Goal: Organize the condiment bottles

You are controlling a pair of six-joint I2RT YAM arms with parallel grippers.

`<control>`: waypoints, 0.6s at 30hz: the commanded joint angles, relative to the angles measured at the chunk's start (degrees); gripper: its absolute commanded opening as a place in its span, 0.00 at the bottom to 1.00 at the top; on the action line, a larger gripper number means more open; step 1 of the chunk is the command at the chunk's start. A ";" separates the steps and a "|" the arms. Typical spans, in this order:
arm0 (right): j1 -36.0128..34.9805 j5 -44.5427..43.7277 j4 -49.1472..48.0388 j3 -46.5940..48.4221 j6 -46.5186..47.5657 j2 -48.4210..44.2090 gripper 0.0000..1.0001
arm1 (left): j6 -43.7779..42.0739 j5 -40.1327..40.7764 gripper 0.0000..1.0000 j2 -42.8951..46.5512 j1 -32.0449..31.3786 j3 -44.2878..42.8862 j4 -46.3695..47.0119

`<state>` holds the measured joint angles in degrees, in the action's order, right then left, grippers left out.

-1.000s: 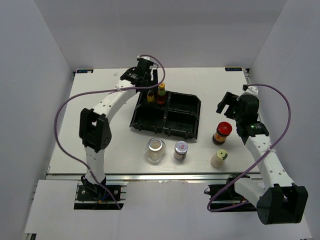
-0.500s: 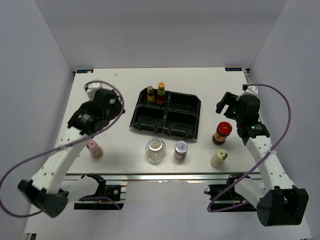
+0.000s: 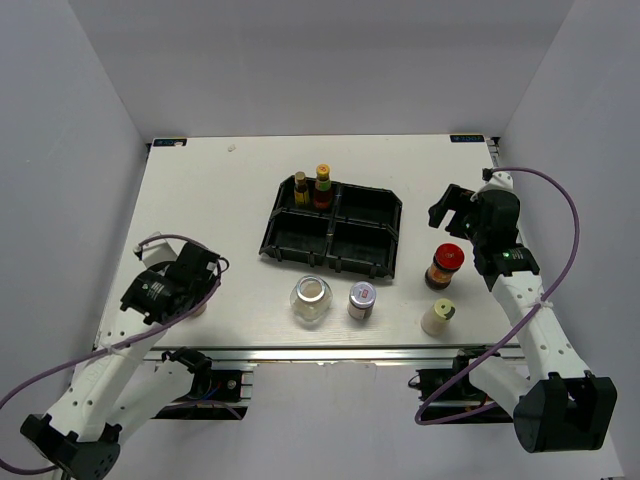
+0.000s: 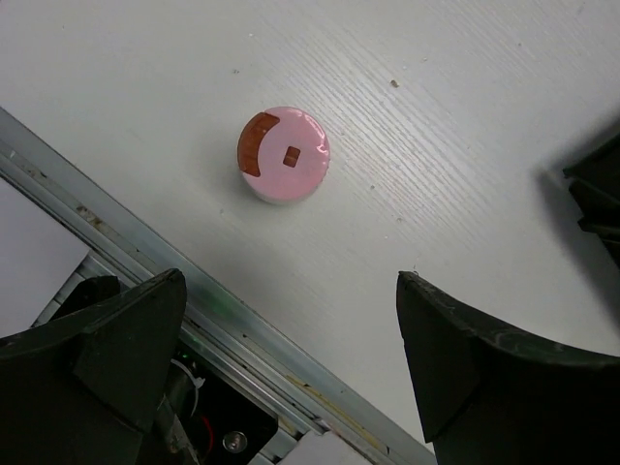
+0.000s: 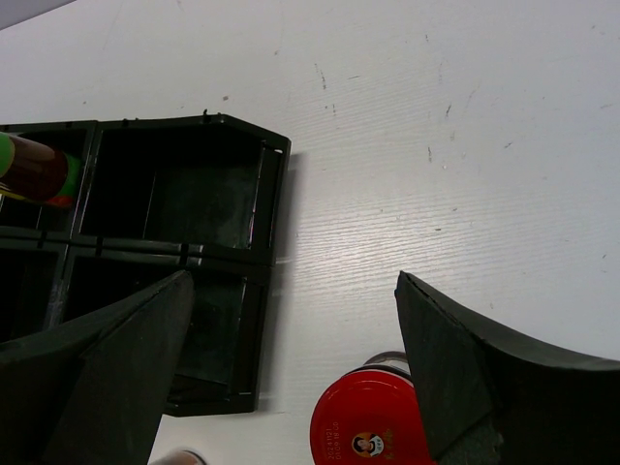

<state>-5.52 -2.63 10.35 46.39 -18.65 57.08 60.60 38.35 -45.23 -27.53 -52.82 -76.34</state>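
Left wrist view: left tool, jaws spread, above small round pink-capped bottle; probably light, rigid, so grip its sides.

The pink-capped bottle stands alone on bare table near the front rail, with room on every side, and the left gripper above it has its fingers spread wider than the cap. Along the near wall of the black tray the clear glass jar and silver-lidded jar stand just beside each other, leaving a narrow gap between them and a thin strip to the tray. Right of the tray the red-lidded jar and cream bottle sit near each other, close to the wide-spread right gripper, and the two slim dark bottles crowd the far-left compartment.
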 commanded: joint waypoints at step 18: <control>0.16 -0.79 -2.26 0.89 -0.07 -0.57 0.89 | -10.67 -8.63 0.98 -8.38 20.76 6.14 17.61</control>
<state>-5.52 -2.81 10.24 46.39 -18.96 57.04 52.97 32.10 -53.76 -8.21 -47.29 -63.66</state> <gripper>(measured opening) 0.895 0.982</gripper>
